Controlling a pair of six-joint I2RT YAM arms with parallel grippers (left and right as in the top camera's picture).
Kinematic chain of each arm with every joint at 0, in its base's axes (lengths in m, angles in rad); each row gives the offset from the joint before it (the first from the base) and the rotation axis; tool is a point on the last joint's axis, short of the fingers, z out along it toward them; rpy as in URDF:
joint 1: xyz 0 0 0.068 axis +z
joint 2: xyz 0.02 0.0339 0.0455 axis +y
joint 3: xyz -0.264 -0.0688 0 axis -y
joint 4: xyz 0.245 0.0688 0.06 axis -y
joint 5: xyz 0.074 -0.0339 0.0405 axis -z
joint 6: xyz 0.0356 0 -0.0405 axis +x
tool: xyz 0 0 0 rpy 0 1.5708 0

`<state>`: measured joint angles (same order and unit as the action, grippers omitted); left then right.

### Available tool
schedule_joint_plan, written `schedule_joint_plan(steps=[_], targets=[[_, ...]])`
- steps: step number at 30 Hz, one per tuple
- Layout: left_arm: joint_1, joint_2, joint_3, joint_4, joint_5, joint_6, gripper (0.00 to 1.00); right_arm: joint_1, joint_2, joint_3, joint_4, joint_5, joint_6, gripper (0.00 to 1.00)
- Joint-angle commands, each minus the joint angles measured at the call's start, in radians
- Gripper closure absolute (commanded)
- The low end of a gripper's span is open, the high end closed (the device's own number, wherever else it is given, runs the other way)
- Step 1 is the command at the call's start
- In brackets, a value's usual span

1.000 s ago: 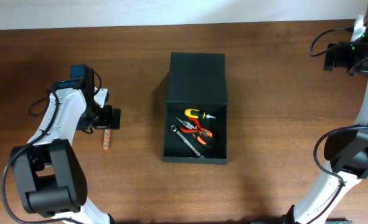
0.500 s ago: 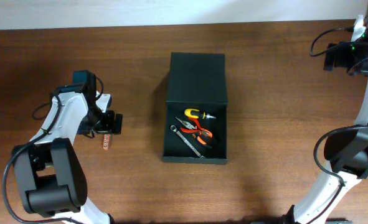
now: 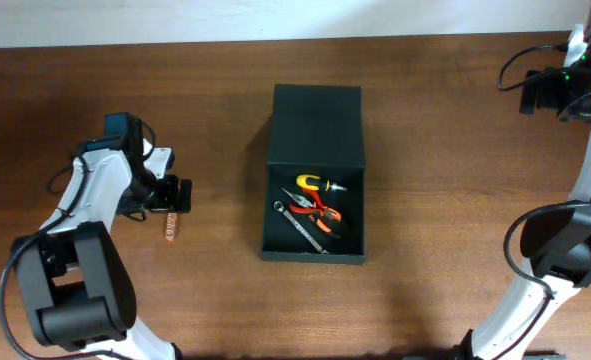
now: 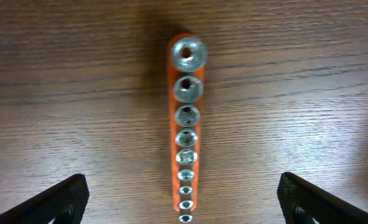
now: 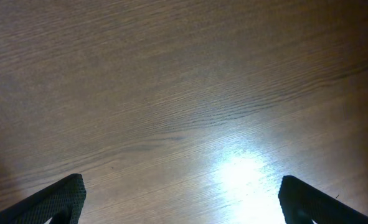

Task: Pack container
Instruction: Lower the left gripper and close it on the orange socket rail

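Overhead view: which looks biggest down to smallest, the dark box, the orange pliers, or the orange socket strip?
1. container
2. pliers
3. socket strip, though the left gripper overlaps its upper end, so its rank against the pliers is unsure.

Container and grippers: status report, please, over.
Left gripper open, fingers either side of orange socket rail on table, not gripping. Right gripper open. Container lid open, hand tools inside. Nothing blocking.
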<state>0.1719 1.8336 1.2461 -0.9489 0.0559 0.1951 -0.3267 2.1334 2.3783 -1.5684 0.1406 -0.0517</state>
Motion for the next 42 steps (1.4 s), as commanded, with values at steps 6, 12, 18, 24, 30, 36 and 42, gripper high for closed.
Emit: schedule_joint_plan(steps=[6, 12, 18, 24, 30, 36, 42], targets=[[0.019, -0.012, -0.012, 0.002, 0.019, 0.020, 0.01, -0.002, 0.002, -0.002, 0.002, -0.002, 0.012, 0.01], [0.019, 0.028, -0.018, -0.005, 0.019, 0.019, 0.01, -0.002, 0.002, -0.002, 0.002, -0.002, 0.012, 0.01], [0.018, 0.074, -0.018, -0.002, 0.019, 0.019, 0.01, -0.002, 0.002, -0.002, 0.002, -0.002, 0.012, 0.01], [0.018, 0.098, -0.018, -0.002, 0.019, 0.019, 0.01, -0.002, 0.002, -0.002, 0.002, -0.002, 0.012, 0.01], [0.018, 0.098, -0.018, 0.019, 0.019, 0.019, 0.01, -0.002, 0.002, -0.002, 0.002, -0.002, 0.012, 0.01], [0.018, 0.106, -0.018, 0.037, 0.019, 0.019, 0.01, -0.002, 0.002, -0.002, 0.002, -0.002, 0.012, 0.01], [0.018, 0.132, -0.018, 0.047, 0.020, 0.019, 0.01, -0.002, 0.002, -0.002, 0.002, -0.002, 0.012, 0.01]])
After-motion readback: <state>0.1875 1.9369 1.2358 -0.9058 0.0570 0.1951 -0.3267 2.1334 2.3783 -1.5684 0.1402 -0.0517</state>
